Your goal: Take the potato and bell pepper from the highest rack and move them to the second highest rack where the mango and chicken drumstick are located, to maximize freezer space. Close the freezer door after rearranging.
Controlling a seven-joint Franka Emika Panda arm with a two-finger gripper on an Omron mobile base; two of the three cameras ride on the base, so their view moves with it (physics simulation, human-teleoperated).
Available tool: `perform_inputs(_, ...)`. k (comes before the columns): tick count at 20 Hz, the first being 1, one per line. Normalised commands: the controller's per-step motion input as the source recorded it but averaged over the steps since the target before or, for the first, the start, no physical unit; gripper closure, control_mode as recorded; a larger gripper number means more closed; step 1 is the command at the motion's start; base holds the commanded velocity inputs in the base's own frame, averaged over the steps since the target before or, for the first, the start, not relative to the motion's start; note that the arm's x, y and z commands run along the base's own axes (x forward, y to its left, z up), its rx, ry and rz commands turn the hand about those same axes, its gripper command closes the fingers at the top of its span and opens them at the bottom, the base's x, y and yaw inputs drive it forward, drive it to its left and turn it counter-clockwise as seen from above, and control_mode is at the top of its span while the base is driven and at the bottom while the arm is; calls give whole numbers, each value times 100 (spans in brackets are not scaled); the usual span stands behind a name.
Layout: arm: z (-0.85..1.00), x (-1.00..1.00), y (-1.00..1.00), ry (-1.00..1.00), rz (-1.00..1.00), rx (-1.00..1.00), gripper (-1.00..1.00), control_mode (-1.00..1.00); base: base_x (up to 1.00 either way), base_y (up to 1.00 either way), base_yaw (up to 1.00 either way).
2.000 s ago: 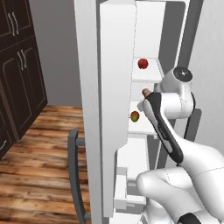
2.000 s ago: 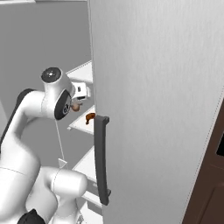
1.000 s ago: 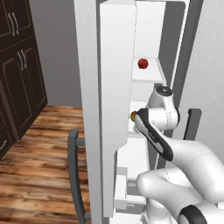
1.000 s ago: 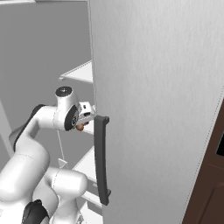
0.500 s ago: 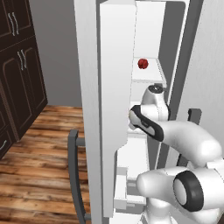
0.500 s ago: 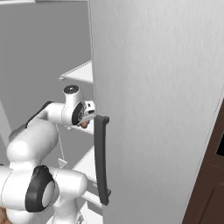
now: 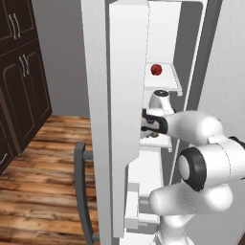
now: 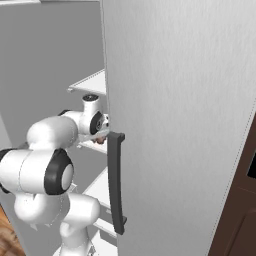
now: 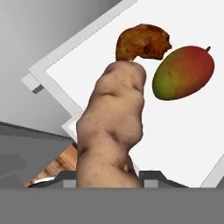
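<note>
arm: moved over last 2 s slightly lower and deeper in at the 2nd rack, wrist swung inward. Claw [image 9: 109, 175] now sits over the 2nd-rack shelf [image 9: 175, 144], deep inside the freezer [image 7: 191, 57].
claw: clenched on the potato [image 9: 111, 131]. Finger tips barely visible at base of hand view, spud rises straight out from between them, so grasp looks firm.
potato: in the claw, not on the shelf yet as far as I can tell; contact w/ shelf hidden under the spud.
mango [image 9: 183, 78]: ahead of the claw and off to one side, lying on the same shelf, apart from potato.
chicken drumstick [image 9: 142, 41]: straight ahead of the claw, just past the potato's far end; looks touching or nearly so in hand view, can't tell which.
bell pepper [image 7: 156, 70]: on the top rack above the claw, same spot as 2 s ago, untouched.
freezer door [image 7: 119, 119]: open, grey handle [image 8: 116, 180] near the claw's side in right base view.
meaning: potato transfer nearly done, est. just lower + release left. Then pepper, then door. Roughly a third in.
risk: drop spot is tight vs drumstick; releasing here may nudge it.
</note>
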Motion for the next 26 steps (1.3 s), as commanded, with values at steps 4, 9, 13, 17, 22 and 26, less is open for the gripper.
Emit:
perform_inputs(4,-57,36,0,-4,2,0,100,-100,0,0,0)
perform_inputs(9,-42,41,0,-2,2,0,100,-100,0,0,0)
perform_inputs(13,-27,53,0,0,0,0,100,-100,0,0,0)
perform_inputs(17,-33,63,0,0,0,0,100,-100,0,0,0)
perform_inputs(22,-38,64,0,0,0,0,100,-100,0,0,0)
perform_inputs(26,-61,55,5,0,0,-6,-100,-100,0,0,0)
